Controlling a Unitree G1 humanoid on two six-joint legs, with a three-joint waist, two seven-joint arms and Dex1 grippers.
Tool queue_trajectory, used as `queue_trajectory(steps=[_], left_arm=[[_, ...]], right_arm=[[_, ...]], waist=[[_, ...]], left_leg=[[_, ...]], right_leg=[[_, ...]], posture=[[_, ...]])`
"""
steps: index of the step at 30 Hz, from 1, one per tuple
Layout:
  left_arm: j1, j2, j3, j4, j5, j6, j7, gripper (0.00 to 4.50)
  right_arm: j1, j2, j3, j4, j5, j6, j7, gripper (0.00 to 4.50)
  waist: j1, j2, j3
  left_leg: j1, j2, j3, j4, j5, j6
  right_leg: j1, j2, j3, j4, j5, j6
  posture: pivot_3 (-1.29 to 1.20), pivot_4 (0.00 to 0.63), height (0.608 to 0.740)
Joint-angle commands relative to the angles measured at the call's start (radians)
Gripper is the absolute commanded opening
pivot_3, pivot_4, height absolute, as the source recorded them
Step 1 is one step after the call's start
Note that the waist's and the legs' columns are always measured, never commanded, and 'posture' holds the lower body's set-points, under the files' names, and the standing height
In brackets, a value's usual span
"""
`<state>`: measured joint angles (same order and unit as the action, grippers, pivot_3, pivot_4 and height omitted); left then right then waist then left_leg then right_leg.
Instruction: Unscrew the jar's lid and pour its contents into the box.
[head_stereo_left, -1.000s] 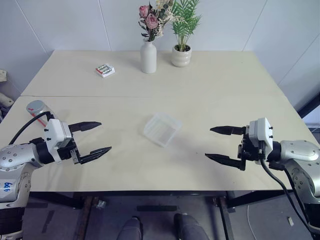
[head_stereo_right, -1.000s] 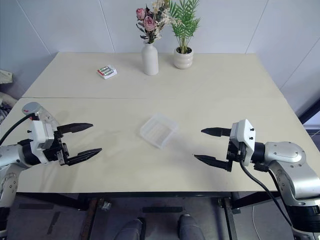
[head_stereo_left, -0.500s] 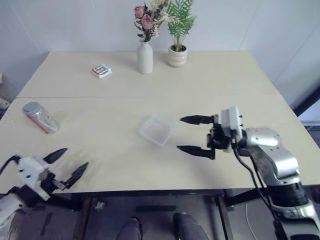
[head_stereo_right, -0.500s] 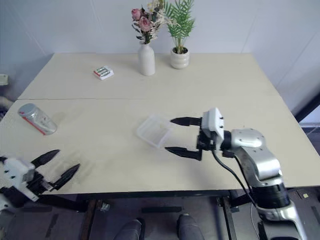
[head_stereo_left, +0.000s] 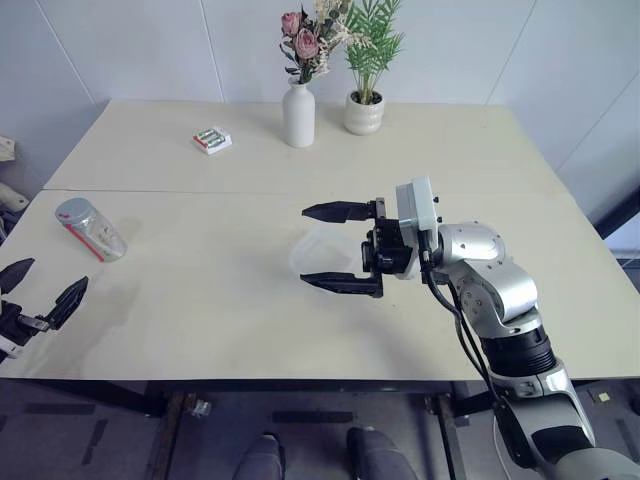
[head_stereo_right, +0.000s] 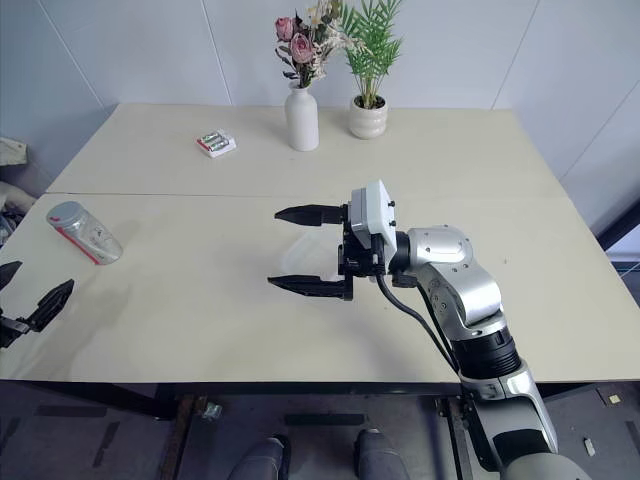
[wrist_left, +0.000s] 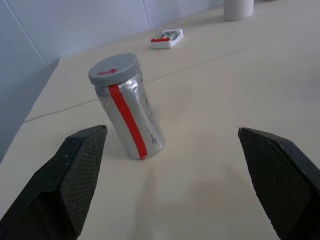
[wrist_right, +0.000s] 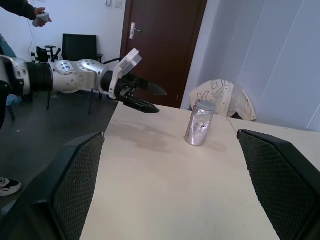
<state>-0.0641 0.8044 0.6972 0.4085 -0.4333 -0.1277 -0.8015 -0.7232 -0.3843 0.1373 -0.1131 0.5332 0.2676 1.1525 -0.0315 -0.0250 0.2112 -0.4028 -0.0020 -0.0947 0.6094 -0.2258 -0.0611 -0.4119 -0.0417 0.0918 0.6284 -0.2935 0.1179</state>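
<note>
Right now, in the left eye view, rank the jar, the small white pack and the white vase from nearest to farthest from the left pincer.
1. Jar, just ahead of the left pincer at the table's left edge.
2. Small white pack, farther back.
3. White vase, at the far middle.

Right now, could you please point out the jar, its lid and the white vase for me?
jar (wrist_left: 131, 120): left wrist view, on its silvery side beside the red stripe.
lid (wrist_left: 113, 69): left wrist view, on the cap's flat top.
white vase (head_stereo_left: 298, 116): left eye view, mid-body.
</note>
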Motion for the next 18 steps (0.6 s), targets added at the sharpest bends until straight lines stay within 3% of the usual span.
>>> queue_trajectory(steps=[1, 9, 18], left_arm=[[-0.087, 0.063, -0.037, 0.139, 0.026, -0.049, -0.048, 4.5], [-0.299, 0.116, -0.099, 0.453, 0.081, -0.151, 0.001, 4.5], [-0.447, 0.13, -0.144, 0.638, 0.127, -0.212, 0.08, 4.5]], right_arm=[[-0.006, -0.005, -0.021, -0.021, 0.002, -0.007, -0.01, 4.49], [0.017, -0.027, -0.041, -0.048, -0.005, 0.002, -0.052, 4.49], [0.04, -0.046, -0.053, -0.079, -0.004, 0.013, -0.089, 4.49]], waist=[[0.0, 0.0, 0.0], [-0.007, 0.0, 0.0], [-0.006, 0.0, 0.0]], left_leg=[[0.0, 0.0, -0.001, -0.001, 0.0, 0.0], [-0.001, 0.0, -0.001, -0.003, 0.0, -0.001], [-0.001, 0.0, -0.002, 0.0, 0.0, -0.001]], right_leg=[[-0.001, 0.0, -0.001, 0.0, 0.0, 0.0], [-0.002, 0.0, -0.001, 0.001, 0.0, 0.0], [-0.002, 0.001, -0.002, 0.005, 0.0, 0.0]], posture=[[0.0, 0.15, 0.74], [0.0, 0.15, 0.74], [0.0, 0.15, 0.74]])
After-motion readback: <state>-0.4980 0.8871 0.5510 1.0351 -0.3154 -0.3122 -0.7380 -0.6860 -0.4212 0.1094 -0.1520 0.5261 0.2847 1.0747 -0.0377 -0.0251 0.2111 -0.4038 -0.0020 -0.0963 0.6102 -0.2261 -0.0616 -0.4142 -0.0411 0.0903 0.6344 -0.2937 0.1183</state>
